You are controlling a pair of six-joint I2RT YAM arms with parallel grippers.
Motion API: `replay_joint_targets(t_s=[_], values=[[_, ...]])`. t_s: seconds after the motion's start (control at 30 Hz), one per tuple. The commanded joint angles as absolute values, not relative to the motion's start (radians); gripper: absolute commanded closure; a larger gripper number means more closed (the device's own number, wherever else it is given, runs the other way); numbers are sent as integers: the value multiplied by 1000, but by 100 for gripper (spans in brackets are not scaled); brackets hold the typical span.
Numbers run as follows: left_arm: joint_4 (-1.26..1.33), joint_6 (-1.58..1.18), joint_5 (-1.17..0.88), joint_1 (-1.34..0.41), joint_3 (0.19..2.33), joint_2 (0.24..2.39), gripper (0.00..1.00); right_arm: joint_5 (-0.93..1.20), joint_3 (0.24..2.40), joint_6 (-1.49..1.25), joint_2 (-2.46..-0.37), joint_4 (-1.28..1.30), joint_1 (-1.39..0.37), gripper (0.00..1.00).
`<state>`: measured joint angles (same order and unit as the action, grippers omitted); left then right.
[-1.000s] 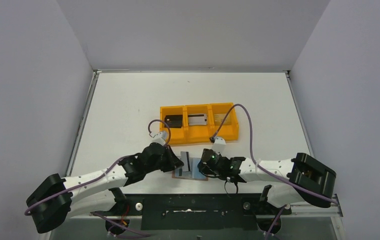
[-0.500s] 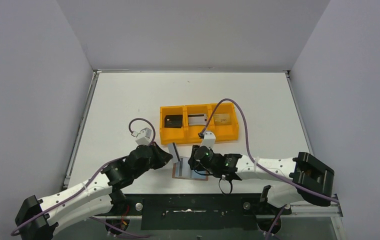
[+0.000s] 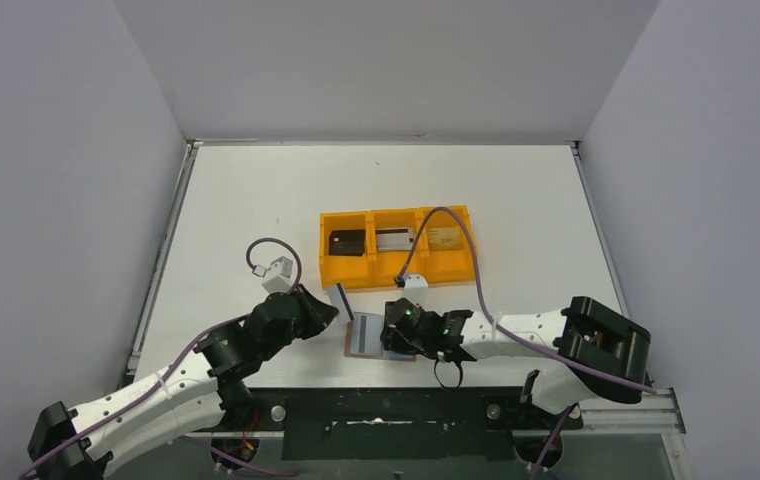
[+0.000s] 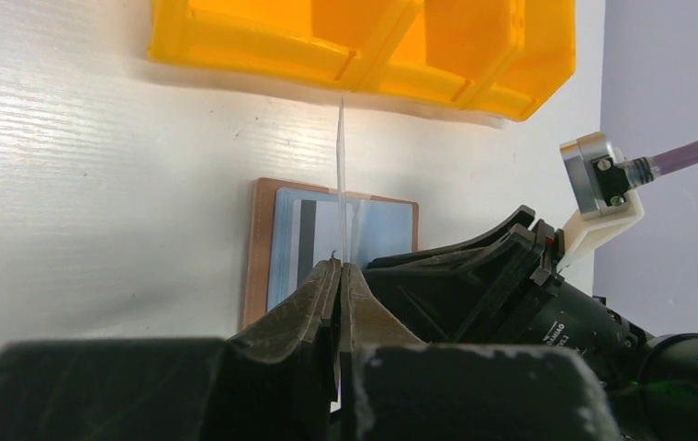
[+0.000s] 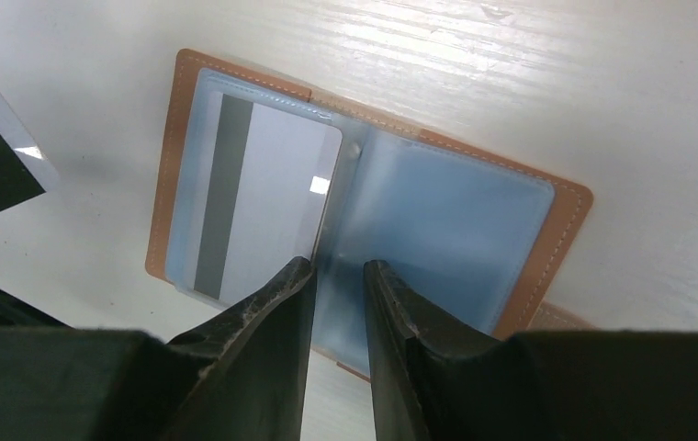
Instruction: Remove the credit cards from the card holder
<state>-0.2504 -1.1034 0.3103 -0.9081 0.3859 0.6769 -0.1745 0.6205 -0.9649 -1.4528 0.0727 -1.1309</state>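
We see the left gripper [image 4: 339,268] clamped tight on a thin pale grey card with a dark stripe [image 3: 341,300]. It holds the card on edge above the white bench [image 3: 256,200], just left of the small brown leather card holder [image 5: 455,220] and clear of it.

The holder lies open and flat close to the near edge of the bench, about midway along it, its grey-blue two-panel inside facing up. Its left pocket holds another pale card with a grey stripe [image 5: 272,193]; the right pocket looks bare.

The right gripper [image 5: 336,268] comes down over the holder's middle fold. Its jaws stand a narrow slit apart, one finger on each panel, and we see nothing caught between them.

Beyond the holder, toward the middle of the bench, sits an orange three-compartment plastic tray [image 3: 396,272]. A black card [image 3: 348,243] lies in its left compartment, a silvery grey card [image 3: 394,240] in the middle one and a gold-tan card [image 3: 444,237] in the right one.
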Motion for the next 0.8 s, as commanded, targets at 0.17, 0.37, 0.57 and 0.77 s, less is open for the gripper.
replay_joint_targets(t_s=[0.17,0.37,0.57,0.77], values=[[-115,-1073,252,-903,367,711,100,-230,596,-947,-1347,29,-1116,70],[-75,-1057,220,-903,359,720,100,-265,547,-933,-1218,-13,-1076,69],[-12,-1026,186,-902,376,782,100,-159,360,-990,-1042,-280,-959,57],[228,-986,28,-903,352,851,100,-158,285,-966,-955,-353,-931,37]])
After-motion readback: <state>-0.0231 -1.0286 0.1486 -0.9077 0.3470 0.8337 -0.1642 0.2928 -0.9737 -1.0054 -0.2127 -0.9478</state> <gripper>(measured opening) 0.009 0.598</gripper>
